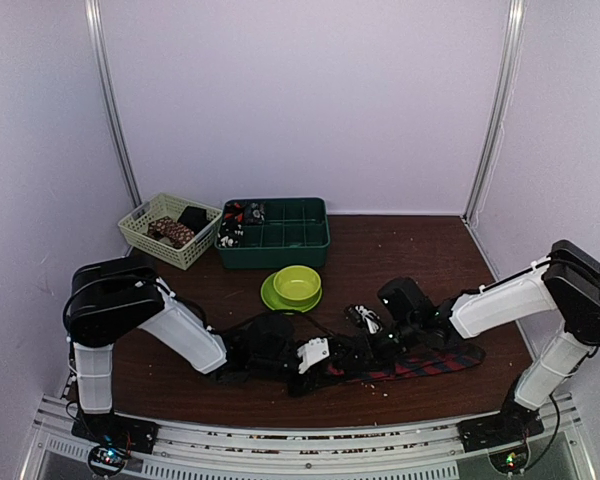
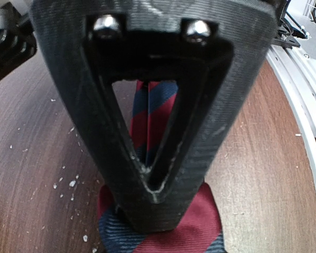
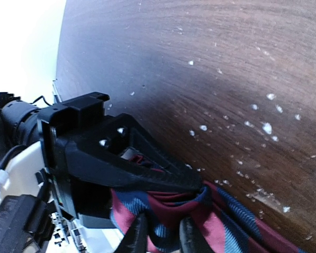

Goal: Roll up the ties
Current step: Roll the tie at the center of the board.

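Observation:
A red and navy striped tie (image 1: 430, 365) lies along the near part of the brown table, its left end bunched between both grippers. My left gripper (image 1: 330, 368) reaches in from the left. In the left wrist view it (image 2: 155, 196) is partly open, holding the bunched tie (image 2: 200, 224) between its fingers. My right gripper (image 1: 368, 350) meets it from the right. In the right wrist view its fingers (image 3: 139, 237) straddle a gathered fold of the tie (image 3: 226, 226) and close on it (image 3: 163, 240), right beside the left gripper (image 3: 121, 163).
A lime-green bowl (image 1: 297, 283) on a green plate (image 1: 270, 298) stands just behind the grippers. A dark green divided bin (image 1: 290, 245) and a pale woven basket (image 1: 140, 235), both holding rolled dark fabric, stand at the back left. White crumbs dot the table.

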